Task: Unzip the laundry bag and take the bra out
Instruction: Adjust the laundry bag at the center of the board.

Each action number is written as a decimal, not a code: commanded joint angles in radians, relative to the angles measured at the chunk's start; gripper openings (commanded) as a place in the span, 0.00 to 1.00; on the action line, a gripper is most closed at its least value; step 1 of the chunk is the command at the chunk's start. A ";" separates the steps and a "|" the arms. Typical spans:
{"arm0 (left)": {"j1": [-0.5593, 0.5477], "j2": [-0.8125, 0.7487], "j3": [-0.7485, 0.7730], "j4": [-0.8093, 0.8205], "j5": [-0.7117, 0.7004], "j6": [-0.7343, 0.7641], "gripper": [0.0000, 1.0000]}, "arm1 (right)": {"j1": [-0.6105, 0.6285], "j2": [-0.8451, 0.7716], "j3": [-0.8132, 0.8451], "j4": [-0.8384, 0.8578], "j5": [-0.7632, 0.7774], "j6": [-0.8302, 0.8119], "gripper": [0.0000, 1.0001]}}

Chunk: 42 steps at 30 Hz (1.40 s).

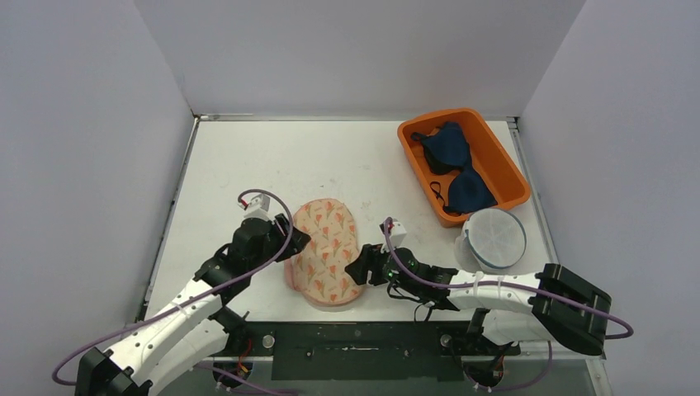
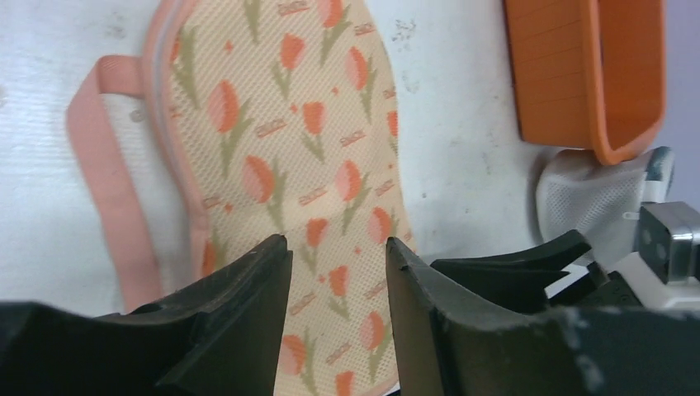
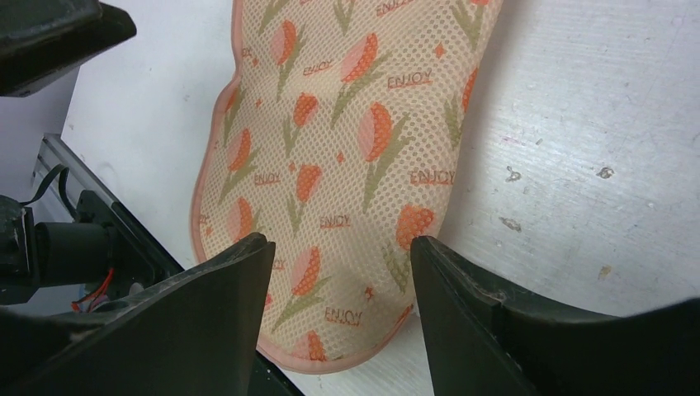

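Observation:
The laundry bag (image 1: 324, 252) is a flat cream mesh pouch with orange tulips and pink trim, lying at the table's near middle. My left gripper (image 1: 295, 239) is at its left edge, open, with the tulip mesh (image 2: 281, 140) showing under its empty jaws (image 2: 338, 247). A pink band (image 2: 107, 173) loops out on the bag's left side. My right gripper (image 1: 361, 268) is at the bag's near right edge, open over the rounded end (image 3: 330, 165), its fingertips (image 3: 340, 243) holding nothing. No bra shows at this bag; its inside is hidden.
An orange bin (image 1: 503, 161) at the back right holds a dark blue bra (image 1: 458, 165). A round white mesh bag (image 1: 493, 239) sits just in front of it, near my right arm. The table's front rail (image 3: 91, 214) runs close to the bag's near end.

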 commanded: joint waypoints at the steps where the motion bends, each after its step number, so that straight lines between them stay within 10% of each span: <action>1: 0.007 0.124 0.030 0.217 0.105 -0.018 0.40 | 0.015 -0.052 0.028 -0.008 0.050 -0.006 0.64; 8: 0.010 0.387 -0.026 0.389 0.085 -0.053 0.22 | 0.053 -0.162 -0.021 -0.098 0.098 0.135 0.72; 26: 0.009 0.299 -0.227 0.497 0.033 -0.090 0.21 | 0.177 -0.013 -0.153 0.152 0.158 0.560 0.82; 32: 0.008 0.281 -0.243 0.487 0.039 -0.090 0.21 | 0.167 0.154 -0.116 0.284 0.164 0.581 0.66; 37: 0.010 0.230 -0.254 0.458 0.043 -0.093 0.21 | 0.134 0.207 -0.113 0.324 0.127 0.543 0.25; 42: 0.009 0.122 -0.218 0.346 0.049 -0.111 0.27 | 0.013 0.158 -0.031 0.056 0.046 0.300 0.08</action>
